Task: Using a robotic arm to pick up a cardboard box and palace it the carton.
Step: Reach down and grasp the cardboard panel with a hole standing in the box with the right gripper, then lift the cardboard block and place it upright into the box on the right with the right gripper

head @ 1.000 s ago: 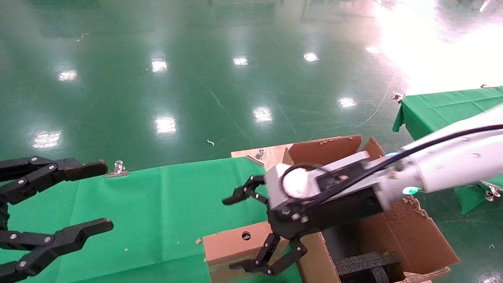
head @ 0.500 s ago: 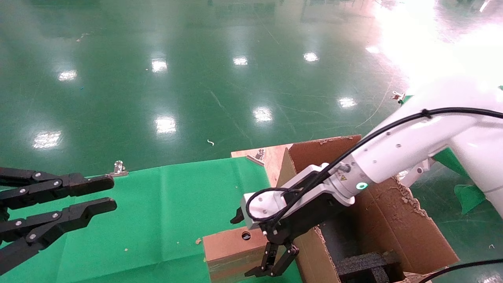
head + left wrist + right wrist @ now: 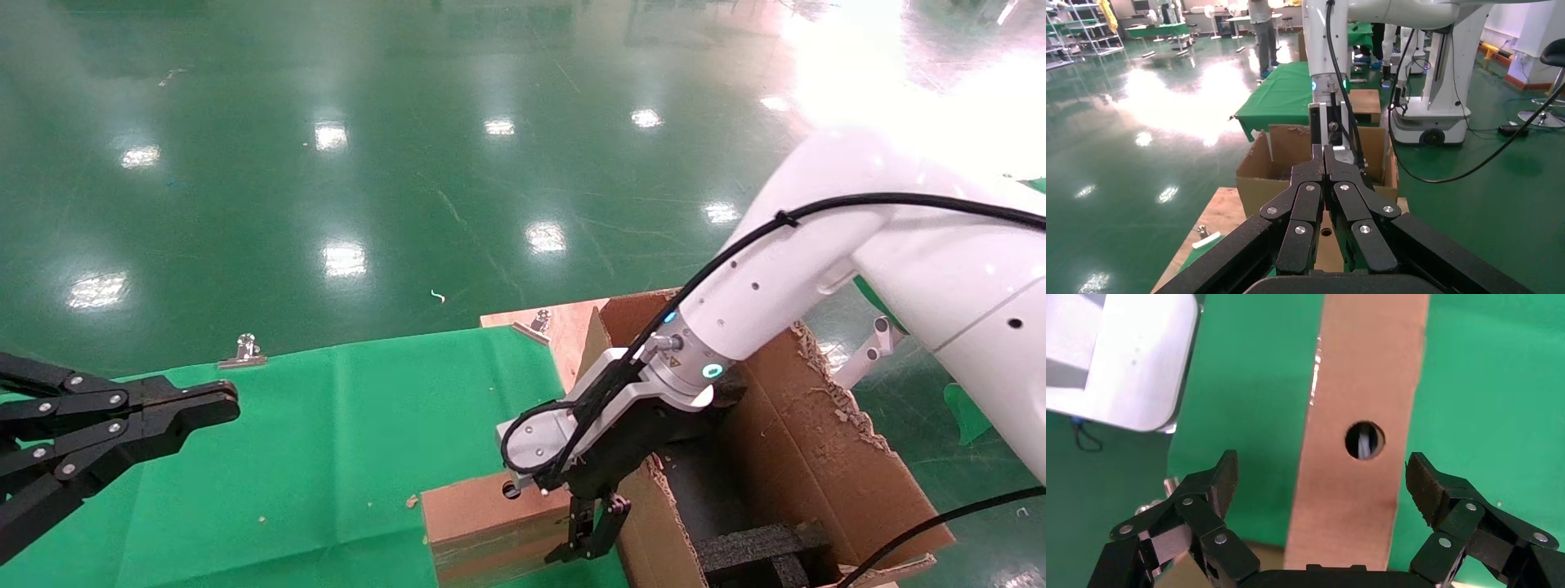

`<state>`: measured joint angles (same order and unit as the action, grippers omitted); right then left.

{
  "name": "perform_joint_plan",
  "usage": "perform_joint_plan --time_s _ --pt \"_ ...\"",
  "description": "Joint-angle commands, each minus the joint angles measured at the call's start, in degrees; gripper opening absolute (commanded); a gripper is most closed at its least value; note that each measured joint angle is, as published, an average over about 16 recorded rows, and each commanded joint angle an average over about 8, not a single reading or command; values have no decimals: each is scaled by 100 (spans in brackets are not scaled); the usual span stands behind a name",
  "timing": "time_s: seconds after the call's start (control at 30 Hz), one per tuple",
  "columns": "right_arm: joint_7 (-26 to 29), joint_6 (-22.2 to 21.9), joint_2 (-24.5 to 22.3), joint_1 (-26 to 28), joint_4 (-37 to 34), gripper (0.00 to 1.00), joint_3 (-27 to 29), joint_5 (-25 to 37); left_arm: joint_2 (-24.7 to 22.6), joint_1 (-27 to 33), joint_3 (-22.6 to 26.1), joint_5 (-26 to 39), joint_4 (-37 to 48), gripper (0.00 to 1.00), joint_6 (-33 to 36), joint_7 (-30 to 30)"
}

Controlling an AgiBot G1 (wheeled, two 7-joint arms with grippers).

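Cardboard box (image 3: 482, 523), slim and brown, stands on its edge near the front edge of the green-covered table (image 3: 327, 441), close to the table's right-hand end. Its narrow top face points upward and carries a small round hole. Just beside the box, on its right, sits the carton (image 3: 825, 465), a large brown corrugated container with ragged torn flaps and black foam inserts (image 3: 760, 549) inside. Box and carton look to be touching or nearly so; the exact contact cannot be told.

The robotic arm (image 3: 784, 278), white and silver with a looped black cable and a cyan-lit ring, reaches in from the right and bends down over the box's right end. Its right gripper (image 3: 590, 535) points downward at the narrow top face. In the right wrist view the right gripper (image 3: 1321, 478) has its fingers spread wide, one on each side of the cardboard box (image 3: 1358, 416), with clear green cloth showing between the left fingertip and the cardboard and the right fingertip just at the box's edge, so nothing is gripped. The hole sits between the two fingers.

The left gripper (image 3: 221, 400) hangs above the left part of the table, well apart from the box. In the left wrist view its fingers (image 3: 1308, 202) are pressed together with no gap and nothing between them, pointing toward the carton (image 3: 1257, 168) and the robotic arm (image 3: 1330, 67) beyond.

A metal clip (image 3: 243, 351) rests at the far edge of the cloth, and bare wood shows at the far right corner.
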<state>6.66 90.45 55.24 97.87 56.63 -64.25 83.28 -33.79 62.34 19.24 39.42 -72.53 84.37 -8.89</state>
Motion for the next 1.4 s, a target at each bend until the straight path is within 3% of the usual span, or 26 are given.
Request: perform_joint_plan --time_s 0.03,0.17,0.23,0.43,0.47,1.4 --pt "-60 -9 82 82 -69 100 -165 1 0 0 0 0 0 52 0 0" --pt "-155 -44 148 165 -158 100 -305 -42 0 0 0 0 0 98 -1 0" --pt "-192 -61 170 206 -186 83 -353 -53 0 0 0 -1 1 100 -1 1" --pt "-230 -76 194 263 -194 8 -409 -48 1 -1 0 -2 1 100 -2 1" --pt "-225 -75 191 258 -193 2 -403 -50 1 -1 0 -2 1 100 -2 1" --pt "-170 -61 151 172 -174 0 -305 -67 1 -1 0 -3 1 100 -2 1"
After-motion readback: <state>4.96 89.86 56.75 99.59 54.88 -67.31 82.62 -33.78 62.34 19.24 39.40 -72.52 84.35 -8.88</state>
